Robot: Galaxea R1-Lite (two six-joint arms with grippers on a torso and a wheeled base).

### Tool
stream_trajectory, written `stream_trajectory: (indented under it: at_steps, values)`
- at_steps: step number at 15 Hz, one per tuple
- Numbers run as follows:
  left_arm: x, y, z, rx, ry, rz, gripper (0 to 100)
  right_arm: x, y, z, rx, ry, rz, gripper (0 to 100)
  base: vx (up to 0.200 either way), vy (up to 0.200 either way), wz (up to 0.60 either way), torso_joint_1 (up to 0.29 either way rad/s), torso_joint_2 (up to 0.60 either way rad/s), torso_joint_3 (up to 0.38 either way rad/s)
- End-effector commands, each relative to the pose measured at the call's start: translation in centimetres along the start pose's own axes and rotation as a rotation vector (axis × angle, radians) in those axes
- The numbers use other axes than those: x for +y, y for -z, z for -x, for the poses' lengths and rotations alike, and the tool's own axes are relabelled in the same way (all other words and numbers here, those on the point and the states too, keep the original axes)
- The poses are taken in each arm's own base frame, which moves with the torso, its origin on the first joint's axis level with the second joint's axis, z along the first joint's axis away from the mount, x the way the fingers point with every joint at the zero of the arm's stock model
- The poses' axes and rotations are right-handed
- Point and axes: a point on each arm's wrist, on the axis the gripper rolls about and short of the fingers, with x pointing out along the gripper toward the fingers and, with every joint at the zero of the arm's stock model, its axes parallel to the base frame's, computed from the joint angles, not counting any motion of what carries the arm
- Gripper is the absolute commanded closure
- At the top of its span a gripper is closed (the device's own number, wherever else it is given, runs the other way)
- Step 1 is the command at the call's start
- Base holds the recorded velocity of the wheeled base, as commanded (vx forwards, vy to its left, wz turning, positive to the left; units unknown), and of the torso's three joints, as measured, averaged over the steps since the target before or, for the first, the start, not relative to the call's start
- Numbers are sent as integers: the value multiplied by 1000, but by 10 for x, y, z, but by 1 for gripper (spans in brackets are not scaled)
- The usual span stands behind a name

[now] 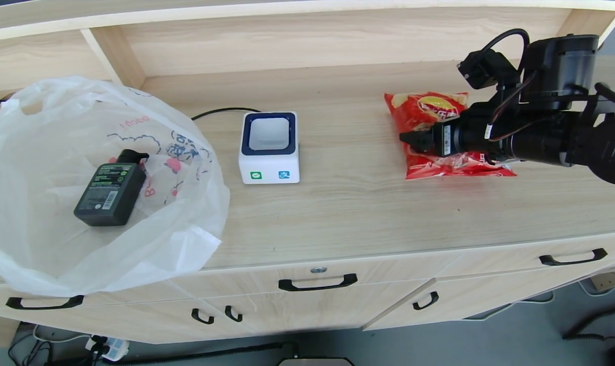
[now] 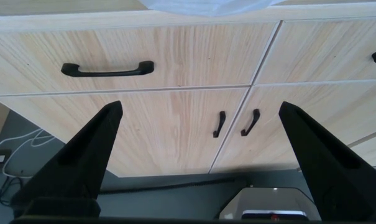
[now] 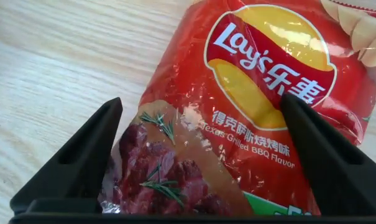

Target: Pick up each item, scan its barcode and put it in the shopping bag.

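A red chips bag (image 1: 429,122) lies flat on the wooden counter at the right. My right gripper (image 1: 413,140) hovers low over its front half, open. In the right wrist view the chips bag (image 3: 256,74) lies between and below the spread fingers of that gripper (image 3: 201,99), which do not squeeze it. A white barcode scanner (image 1: 269,147) with a dark-framed window stands mid-counter. At the left the clear plastic shopping bag (image 1: 43,239) lies open with a black bottle (image 1: 112,189) inside. My left gripper (image 2: 200,107) is open below counter level, facing the cabinet fronts.
A black cable (image 1: 221,111) runs behind the scanner. A raised shelf wall (image 1: 338,46) closes off the back of the counter. Drawer handles (image 1: 317,282) line the cabinet front below the counter edge. Bare wood (image 1: 358,203) lies between scanner and chips.
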Motion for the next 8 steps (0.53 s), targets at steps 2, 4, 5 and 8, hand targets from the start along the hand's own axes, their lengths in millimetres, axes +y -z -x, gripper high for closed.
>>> stream_trajectory:
  at_steps: [2, 4, 5, 8]
  values:
    - [0, 0, 0, 2, 0, 2, 0, -1, 4, -10, 16, 3, -4, 0, 0, 0, 0, 0, 0, 0]
    - [0, 0, 0, 1, 0, 3, 0, -6, -13, -10, -20, 65, -5, 0, 0, 0, 0, 0, 0, 0]
    - [0, 0, 0, 1, 1, 3, 0, -6, -15, -10, -16, 72, -5, 0, 0, 0, 0, 0, 0, 0]
    - [0, 0, 0, 2, 0, 3, 0, -10, -24, -2, 38, 134, -4, 0, 0, 0, 0, 0, 0, 0]
